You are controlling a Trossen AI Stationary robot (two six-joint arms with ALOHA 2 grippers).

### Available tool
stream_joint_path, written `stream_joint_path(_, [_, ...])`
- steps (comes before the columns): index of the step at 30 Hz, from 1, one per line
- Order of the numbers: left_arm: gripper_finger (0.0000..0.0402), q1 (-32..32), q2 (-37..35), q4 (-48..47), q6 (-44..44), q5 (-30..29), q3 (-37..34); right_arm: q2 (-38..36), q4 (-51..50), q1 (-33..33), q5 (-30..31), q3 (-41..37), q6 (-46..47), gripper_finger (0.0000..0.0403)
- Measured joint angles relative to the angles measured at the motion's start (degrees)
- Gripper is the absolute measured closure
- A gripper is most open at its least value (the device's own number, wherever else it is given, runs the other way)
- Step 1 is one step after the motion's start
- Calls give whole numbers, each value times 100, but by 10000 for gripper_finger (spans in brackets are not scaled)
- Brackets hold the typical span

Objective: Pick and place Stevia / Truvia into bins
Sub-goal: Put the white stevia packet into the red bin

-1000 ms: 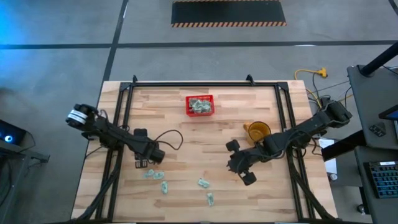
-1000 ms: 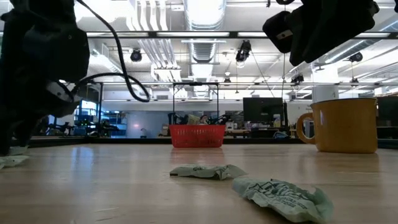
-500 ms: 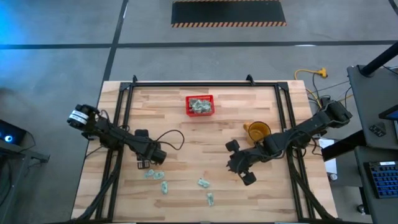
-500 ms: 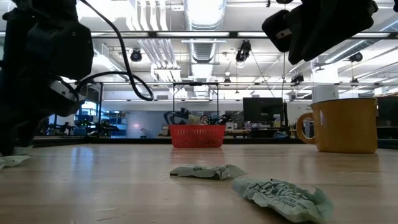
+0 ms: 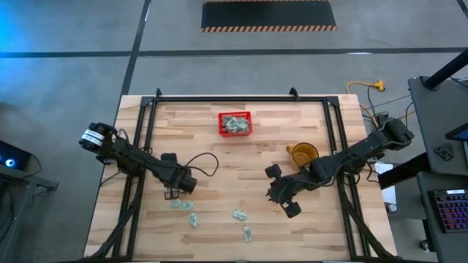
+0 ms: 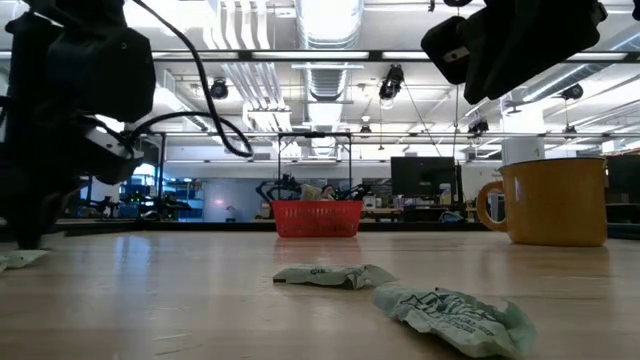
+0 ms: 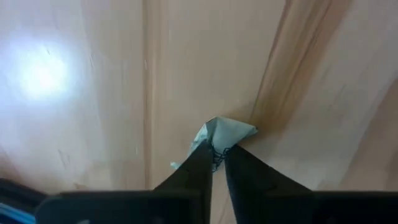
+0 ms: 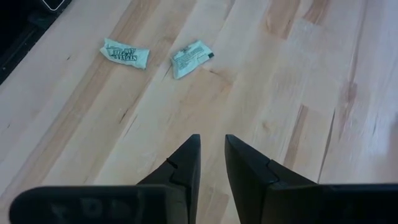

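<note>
On the near part of the wooden table (image 5: 219, 157), loose Stevia / Truvia sachets are lying scattered: one (image 5: 248, 234) closest to the front edge, another (image 5: 238, 215) just behind it, and three more (image 5: 193, 219) (image 5: 180, 205) off toward the left arm's side. In the low view the two nearest sachets (image 6: 452, 318) (image 6: 333, 276) are sitting crumpled in the foreground. The left gripper (image 5: 174, 193) is reaching low over the left side of the table, just behind that cluster, and its wrist camera shows the two dark fingers (image 7: 198, 171) pinching together on a pale green sachet (image 7: 219, 135), whose free end is sticking out past the fingertips above the bare boards. The right gripper (image 5: 287, 205) is hanging above the table on the right side, its fingers (image 8: 186, 163) standing almost closed with only a narrow gap and gripping nothing; two sachets (image 8: 125, 54) (image 8: 191, 58) are lying well ahead of its tips, apart from them. Farther back, a yellow mug (image 5: 303, 154) is standing beside the right arm. At the far middle of the table, the red basket (image 5: 235, 123) is sitting with several sachets already inside, well apart from both grippers.
</note>
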Motion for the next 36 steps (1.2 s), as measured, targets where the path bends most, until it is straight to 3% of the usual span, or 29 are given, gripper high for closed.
stream_joint_path(5, [399,4,4,317,185,-565,182,0,12,0,-2,0,-118,339])
stream_joint_path(13, [401,19,4,1529,1831,-2059,551,0,36,0,-2,-2,-121,340])
stream_joint_path(17, [401,45,4,2684,3174,-3254,672,0,40,0,-1,-4,-115,339])
stream_joint_path(21, [401,246,4,4676,4949,-4091,671,0,42,0,0,-29,13,339])
stream_joint_path(27, [401,910,27,7214,6737,-4141,657,2,45,0,0,-59,43,339])
stream_joint_path(32, [401,1711,28,7716,7057,-4017,649,2,45,0,2,-59,120,339])
stream_joint_path(36, [402,2392,31,7739,6720,-3464,642,2,45,0,2,-59,119,340])
